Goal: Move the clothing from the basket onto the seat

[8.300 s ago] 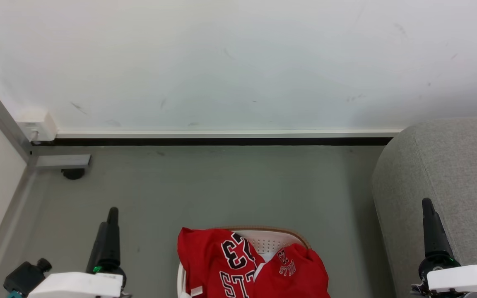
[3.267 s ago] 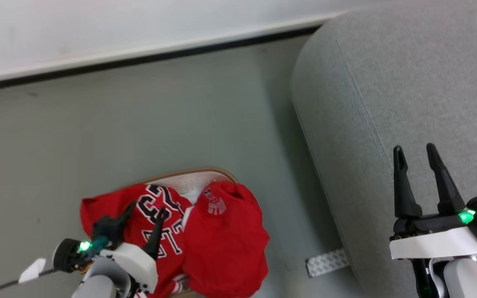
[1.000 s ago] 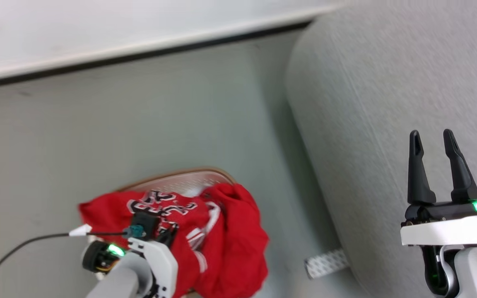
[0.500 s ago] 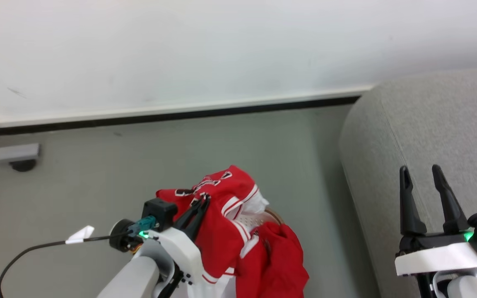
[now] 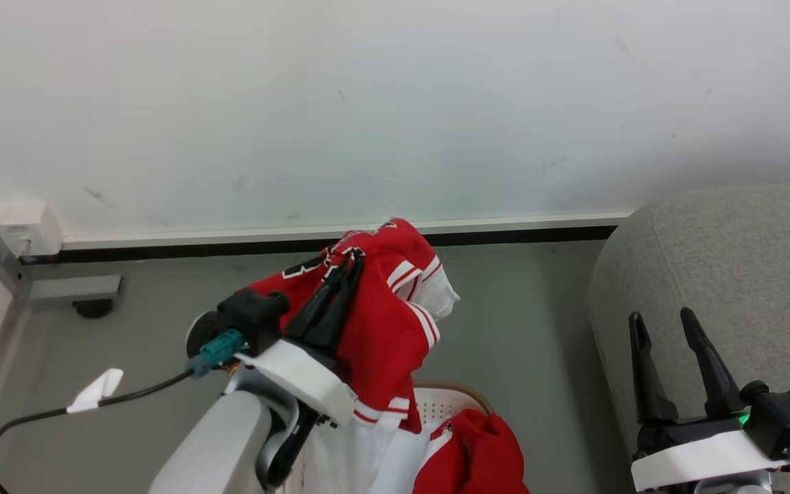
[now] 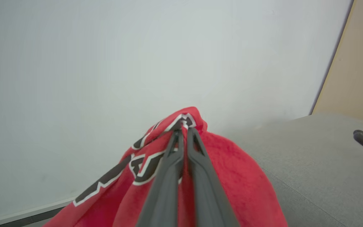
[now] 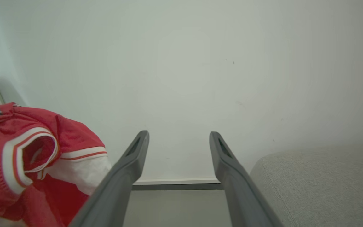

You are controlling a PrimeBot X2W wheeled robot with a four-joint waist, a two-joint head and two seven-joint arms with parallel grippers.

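- A grey-green floor point(image 5: 518, 329) runs to a white wall point(image 5: 395, 103) with a black skirting strip point(image 5: 518, 235) at its foot. The basket and the seat both stand on this floor.
- Nearest, at the lower edge of the head view, the basket point(image 5: 451, 401) shows only a piece of its tan rim and holed white wall. The red shorts point(image 5: 477, 453) lie heaped in it, untouched.
- Above the basket, the left tool point(image 5: 352, 261) has its two fingers pressed together on a fold of the jersey point(image 5: 395, 315). The left wrist view shows the tips biting the cloth by the black-and-white numeral.
- A second ago that jersey was already drawn up in the tool's pinch, lower over the basket. Now it hangs from the pinch, high above the rim, striped trim and pale inside turned out.
- Its lower part drops past the basket's rim and out of view, so I cannot tell whether the hem is free.
- To my mind the pick has held, and what remains for this garment is the carry to the right and the release.
- To the right, the right tool point(image 5: 662, 315) stands with its fingers spread and nothing between them, over the near edge of the seat.
- The seat point(image 5: 745, 261) is bare grey cloth, well apart from the hanging jersey, so neither garment has been delivered yet.
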